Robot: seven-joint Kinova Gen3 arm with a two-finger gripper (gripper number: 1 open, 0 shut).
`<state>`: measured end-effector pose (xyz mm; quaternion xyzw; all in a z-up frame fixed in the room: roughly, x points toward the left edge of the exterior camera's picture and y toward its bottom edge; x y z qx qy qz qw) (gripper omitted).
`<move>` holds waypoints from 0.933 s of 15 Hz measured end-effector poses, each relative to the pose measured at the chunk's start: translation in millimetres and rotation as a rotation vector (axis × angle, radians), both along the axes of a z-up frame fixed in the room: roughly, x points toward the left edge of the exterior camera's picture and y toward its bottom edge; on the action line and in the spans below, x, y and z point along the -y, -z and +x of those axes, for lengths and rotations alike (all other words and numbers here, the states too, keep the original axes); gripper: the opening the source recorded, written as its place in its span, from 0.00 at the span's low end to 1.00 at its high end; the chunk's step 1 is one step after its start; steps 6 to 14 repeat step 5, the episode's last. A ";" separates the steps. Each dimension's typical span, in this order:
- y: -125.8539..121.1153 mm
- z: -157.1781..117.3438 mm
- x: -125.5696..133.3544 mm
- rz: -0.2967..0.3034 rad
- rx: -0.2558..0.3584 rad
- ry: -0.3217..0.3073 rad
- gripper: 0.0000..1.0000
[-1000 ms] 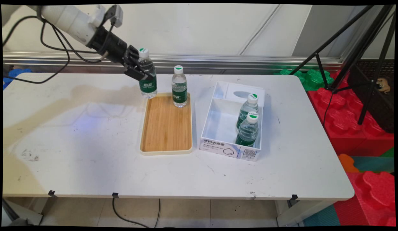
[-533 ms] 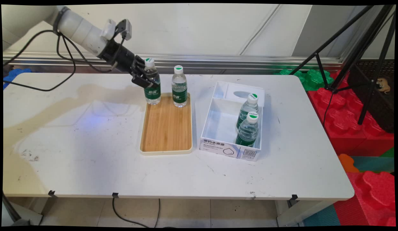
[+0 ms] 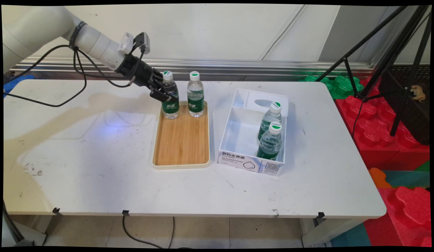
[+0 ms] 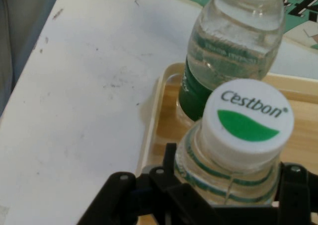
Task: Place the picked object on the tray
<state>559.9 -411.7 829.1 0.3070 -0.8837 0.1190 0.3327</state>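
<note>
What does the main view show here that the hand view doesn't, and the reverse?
Only the main view shows the white box with two bottles in it, the tray's full length, and the arm. Only the hand view shows the held bottle's cap lettered Cestbon. Both show the hand shut on the held bottle, over the tray's far end beside a second bottle.

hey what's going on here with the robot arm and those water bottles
The gripper is shut on a water bottle, upright at the far left corner of the wooden tray. I cannot tell if its base touches the tray. A second bottle stands on the tray right beside it. Two more bottles stand in the white box to the tray's right.
</note>
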 end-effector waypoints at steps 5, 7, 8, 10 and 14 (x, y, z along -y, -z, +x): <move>7.2 1.0 2.1 -0.007 -0.019 -0.006 1.00; 7.2 1.0 2.1 -0.007 -0.019 -0.006 1.00; 7.2 1.0 2.1 -0.007 -0.019 -0.006 1.00; 7.2 1.0 2.1 -0.007 -0.019 -0.006 1.00; 7.2 1.0 2.1 -0.007 -0.019 -0.006 1.00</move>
